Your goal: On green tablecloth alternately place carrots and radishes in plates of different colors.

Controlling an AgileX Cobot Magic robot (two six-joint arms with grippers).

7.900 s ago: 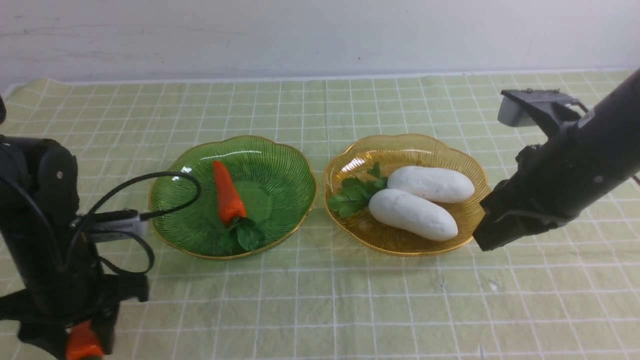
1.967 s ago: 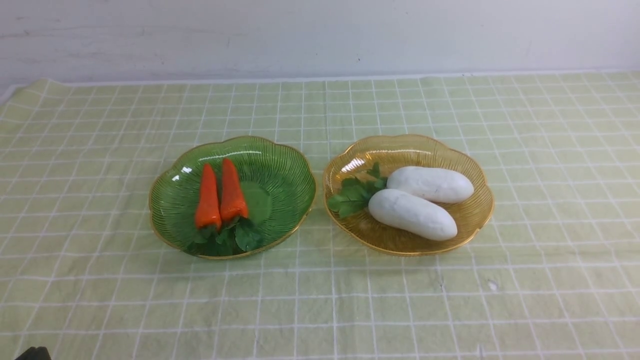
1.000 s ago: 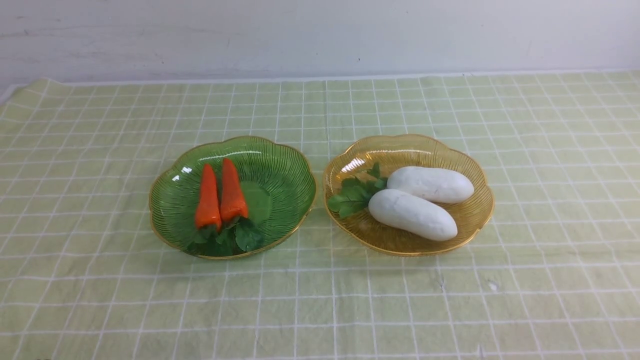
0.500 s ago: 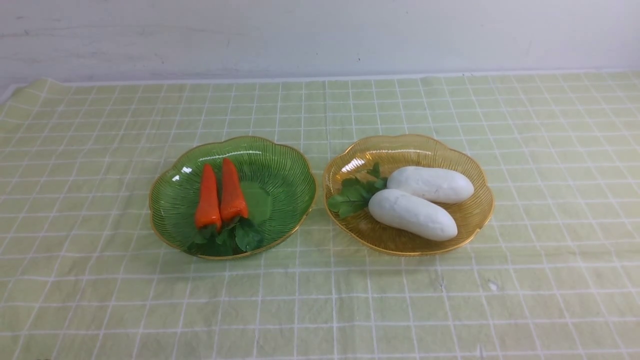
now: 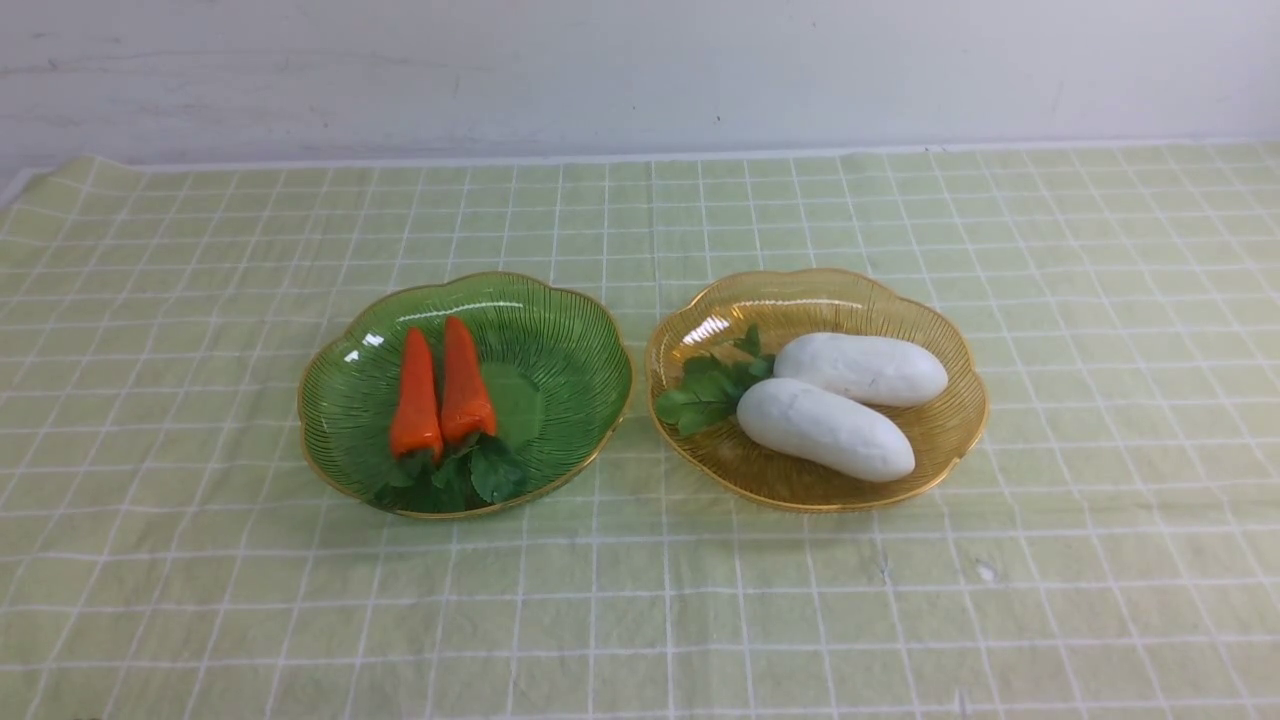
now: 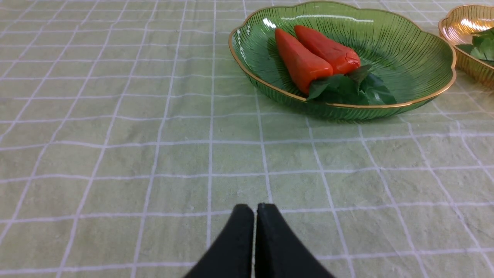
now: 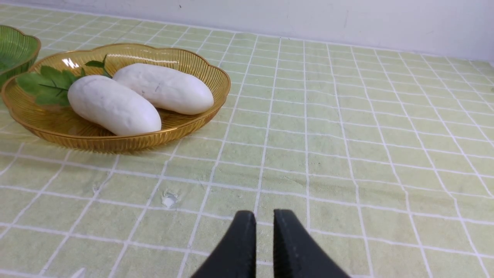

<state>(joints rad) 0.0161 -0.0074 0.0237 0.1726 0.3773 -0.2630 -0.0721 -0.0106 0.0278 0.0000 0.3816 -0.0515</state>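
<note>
Green tablecloth (image 5: 640,600) under both closed grippers (left (image 6: 254,210), right (image 7: 264,216)), carrots (image 6: 312,54) and radishes (image 7: 139,96) well ahead

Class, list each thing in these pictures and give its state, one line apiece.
green plate: holds both carrots
carrots: lying side by side
amber plate: holds both radishes
radishes: lying side by side
left gripper: shut, empty
right gripper: nearly shut, empty
</note>
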